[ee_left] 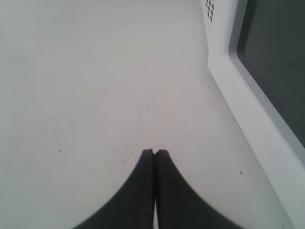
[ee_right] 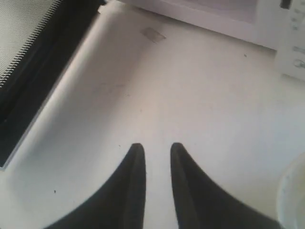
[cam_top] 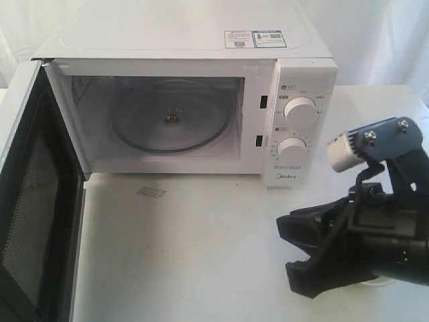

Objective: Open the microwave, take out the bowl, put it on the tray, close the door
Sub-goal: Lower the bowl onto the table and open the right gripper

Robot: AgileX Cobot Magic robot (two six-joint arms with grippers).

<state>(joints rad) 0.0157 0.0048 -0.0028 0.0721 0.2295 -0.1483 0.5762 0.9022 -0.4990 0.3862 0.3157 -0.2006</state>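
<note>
**Door open, oven empty; bowl's landing place unconfirmed, door not yet closed**

The microwave (cam_top: 167, 33) stands with its door (cam_top: 33, 201) swung fully out on the hinge side, away from the knobs (cam_top: 299, 112). So the opening step is done. Inside the cavity only the bare glass turntable (cam_top: 171, 121) shows. No bowl sits on it, so the bowl appears to be already out of the oven.

Where the bowl ended up cannot be confirmed. The only hint is a pale rounded rim (ee_right: 293, 195) at the edge of the right wrist view, beside the right arm and in front of the microwave's knob side. It is too cropped to say whether it is the bowl, the tray, or both. No tray is clearly in view anywhere.

The right gripper (cam_top: 295, 258) hovers well above the table (cam_top: 201, 255) in front of the knob side. Its fingers are slightly parted and nothing lies between them, so it carries nothing. The left gripper (ee_left: 155, 152) is by the outer face of the open door, over bare table. Its fingers are pressed together on nothing.

As a judgement, the take-out and placing look finished or nearly so. The clear remaining step is to push the door back against the microwave's front until it latches. The left arm, nearest the door, seems best placed for that.
</note>
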